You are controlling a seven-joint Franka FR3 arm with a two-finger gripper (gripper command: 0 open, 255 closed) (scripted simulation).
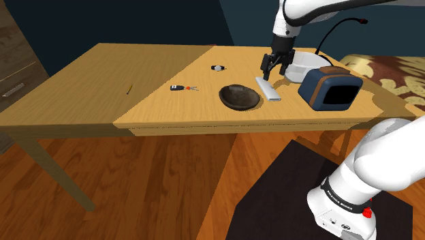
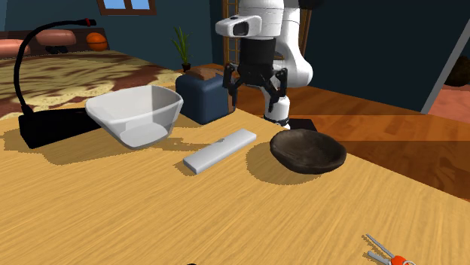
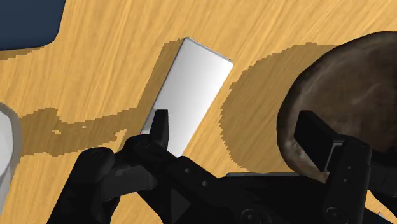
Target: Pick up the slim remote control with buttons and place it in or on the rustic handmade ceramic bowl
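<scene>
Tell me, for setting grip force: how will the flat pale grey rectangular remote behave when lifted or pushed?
The flat pale grey rectangular remote looks like a thin rigid slab: probably stiff, light, unlikely to roll. Lying flat on the wooden table, it would likely slide, not tip, if pushed. Its smooth faces may slip.

Lighting: moderate and directional, with hard-edged shadows.

In the shoulder view a straight diagonal splits the table [image 1: 156, 102] into a bright right part and a dimmer left part. In the second exterior view the white bowl [image 2: 135, 113], remote [image 2: 221, 150] and dark bowl [image 2: 307, 149] cast dense shadows toward that view's lower left. In the wrist view, shadow edges on the wood are stepped and jagged.
</scene>
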